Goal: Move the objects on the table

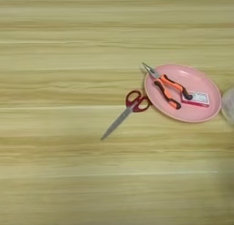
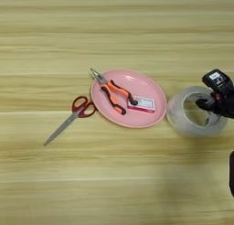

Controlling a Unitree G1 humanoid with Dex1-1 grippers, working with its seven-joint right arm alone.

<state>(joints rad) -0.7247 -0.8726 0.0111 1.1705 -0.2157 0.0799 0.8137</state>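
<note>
Scissors: on the table, near-left, red handles just beside the plate rim. Pink plate: centre, carrying the pliers, tip past the far-left rim, and a small box. Tape roll: right of the plate. Right gripper: at the roll's far-right rim; finger state cannot be determined.

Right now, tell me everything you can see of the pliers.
The needle-nose pliers have orange handles with black grips and a slim grey metal nose. They lie flat and slantwise on the pink plate, handles spread a little and pointing toward the plate's middle, ending right next to the small white-red box. The closed nose tip sticks out over the plate's upper-left rim, above the table. The gripper is nowhere near them.
</note>
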